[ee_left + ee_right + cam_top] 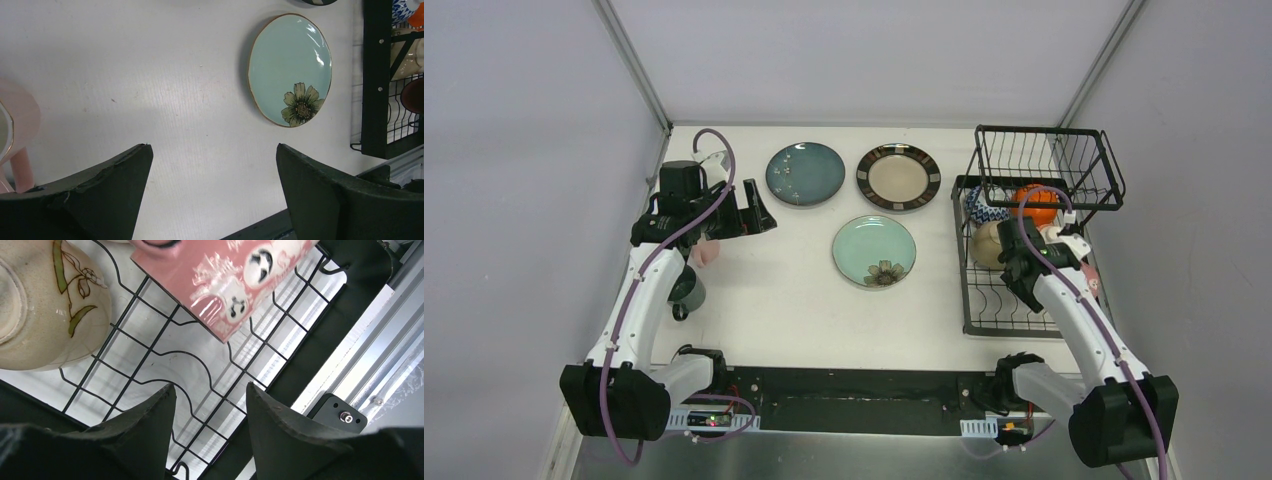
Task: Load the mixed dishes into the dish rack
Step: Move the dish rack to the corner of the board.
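The black wire dish rack (pixel 967 290) held a glossy pink printed cup (pixel 225 285) lying on its grid beside a round beige bowl with painted leaves (pixel 50 310). Bent down over that grid, the right gripper (pixel 210 387) stood partly parted, gripping nothing. Left of the rack lay 3 round glazed dishes: a dark teal speckled plate (pixel 805 173), a dark-rimmed beige plate (pixel 898 177) and a mint green plate with a flower (pixel 874 250). Far left of the rack, on its bent arm, the left gripper (pixel 212 150) gaped wide and empty.

No writing, brand or number is legible anywhere; the pink cup (pixel 235 285) carries only pictures
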Action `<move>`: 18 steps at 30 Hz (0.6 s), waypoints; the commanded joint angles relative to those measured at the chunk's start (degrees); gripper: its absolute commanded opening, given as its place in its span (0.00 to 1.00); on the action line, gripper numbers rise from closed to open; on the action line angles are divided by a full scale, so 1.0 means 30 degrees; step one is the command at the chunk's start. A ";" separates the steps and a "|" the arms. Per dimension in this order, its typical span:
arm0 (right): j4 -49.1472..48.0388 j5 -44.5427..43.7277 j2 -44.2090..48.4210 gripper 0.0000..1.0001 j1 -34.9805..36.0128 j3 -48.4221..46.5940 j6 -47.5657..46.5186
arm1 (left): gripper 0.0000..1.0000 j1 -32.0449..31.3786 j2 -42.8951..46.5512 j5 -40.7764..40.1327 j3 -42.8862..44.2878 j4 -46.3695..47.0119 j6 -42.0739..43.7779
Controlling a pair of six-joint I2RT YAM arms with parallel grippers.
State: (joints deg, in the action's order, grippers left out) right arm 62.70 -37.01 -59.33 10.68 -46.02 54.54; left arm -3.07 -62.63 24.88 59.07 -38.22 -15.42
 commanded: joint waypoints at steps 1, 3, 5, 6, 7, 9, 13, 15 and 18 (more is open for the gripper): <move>-0.0129 0.0021 0.0026 0.56 -0.0109 -0.1145 -0.0156 | 0.99 -0.0207 0.0223 0.0410 -0.0090 0.0370 0.0365; -0.0099 -0.0055 0.0124 0.56 -0.0119 -0.1556 -0.0167 | 0.99 -0.0221 0.0277 0.0365 -0.0090 0.0365 0.0388; 0.0071 -0.0326 0.0252 0.56 -0.0102 -0.2190 -0.0053 | 0.99 -0.0222 0.0310 0.0361 -0.0098 0.0369 0.0394; 0.0117 -0.0517 0.0311 0.56 -0.0117 -0.2558 -0.0040 | 0.99 -0.0216 0.0296 0.0386 -0.0106 0.0364 0.0394; 0.0152 -0.0753 0.0344 0.57 -0.0140 -0.2934 -0.0046 | 0.99 -0.0208 0.0323 0.0400 -0.0106 0.0352 0.0394; 0.0175 -0.1511 0.0367 0.57 -0.0222 -0.3508 0.0094 | 0.99 -0.0207 0.0369 0.0406 -0.0128 0.0369 0.0377; -0.1072 -0.1928 0.0006 0.62 -0.1037 -0.3961 -0.0752 | 0.99 -0.0209 0.0399 0.0543 -0.0170 0.0414 0.0365; -0.2460 -0.1755 -0.0083 0.64 -0.1581 -0.3833 -0.1906 | 0.99 -0.0211 0.0467 0.0593 -0.0183 0.0405 0.0364; -0.6065 -0.1061 0.0090 0.67 -0.2417 -0.2875 -0.4267 | 0.99 -0.0251 0.0559 0.0584 -0.0225 0.0456 0.0345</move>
State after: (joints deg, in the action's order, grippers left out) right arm 58.00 -40.23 -59.40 6.15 -55.79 50.48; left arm -3.07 -62.59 25.65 59.02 -38.17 -15.42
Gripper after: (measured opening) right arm 0.660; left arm 0.992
